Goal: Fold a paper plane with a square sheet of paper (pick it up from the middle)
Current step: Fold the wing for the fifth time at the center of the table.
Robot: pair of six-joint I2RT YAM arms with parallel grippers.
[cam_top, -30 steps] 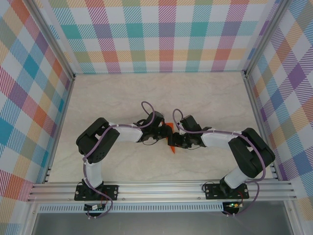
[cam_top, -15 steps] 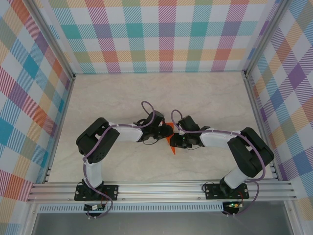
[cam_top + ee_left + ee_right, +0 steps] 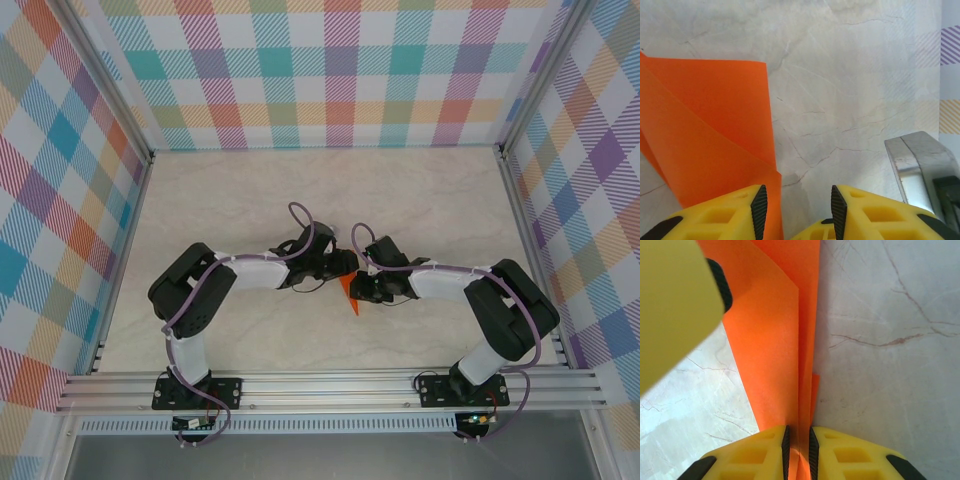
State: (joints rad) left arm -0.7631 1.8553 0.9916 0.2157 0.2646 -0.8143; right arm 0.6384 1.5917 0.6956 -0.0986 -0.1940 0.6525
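The orange sheet of paper (image 3: 351,294) is folded into narrow layers along a centre crease, with a pointed tip toward the near side, like a paper plane. My right gripper (image 3: 799,445) is shut on the folded layers (image 3: 775,340), which stand on edge above the table; in the top view this gripper (image 3: 360,289) is just right of the paper. My left gripper (image 3: 799,210) is open with bare table, the paper's edge and a yellow fingertip of my right gripper showing between its pads. The paper (image 3: 705,125) lies beside and behind its left finger. In the top view the left gripper (image 3: 341,264) sits just above the paper.
The marble table top (image 3: 420,200) has free room all round the two arms. Plaid walls with aluminium posts (image 3: 515,200) close in the sides and back. A yellow finger of the left gripper (image 3: 675,305) hangs near the paper's far end.
The left gripper has opened and let go of the paper. The right gripper has closed on the folded layers. The paper now shows lower, as one pointed piece.
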